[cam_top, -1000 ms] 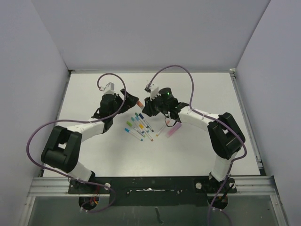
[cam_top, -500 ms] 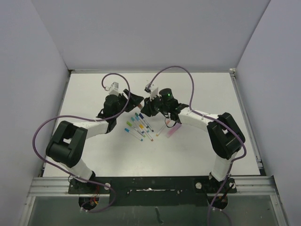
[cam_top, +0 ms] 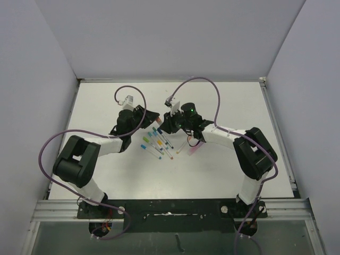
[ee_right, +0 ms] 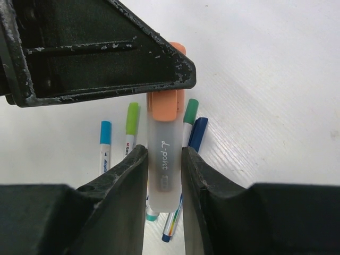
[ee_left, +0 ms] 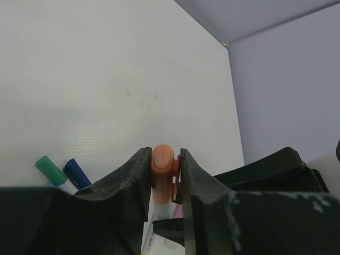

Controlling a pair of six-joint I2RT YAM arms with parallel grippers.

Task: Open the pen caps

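The left gripper is closed to a narrow gap with both jaws pressing the orange cap, while the right gripper clamps the same pen's frosted barrel, the pen held clear above the other capped pens lying on the surface.

In your right wrist view, look at the frosted pen barrel under the orange cap. White handwriting-style lettering runs along its length and reads "d-point", though you cannot tell whether the mark between the d and the p is a dash or a dot. Just below it on the same barrel sits a small grey block of print, too fine to read. The white pen with the light blue cap carries blue print along its side, and the one with the lime cap has a dark mark; neither is legible. Your top and left wrist views give you no legible writing.
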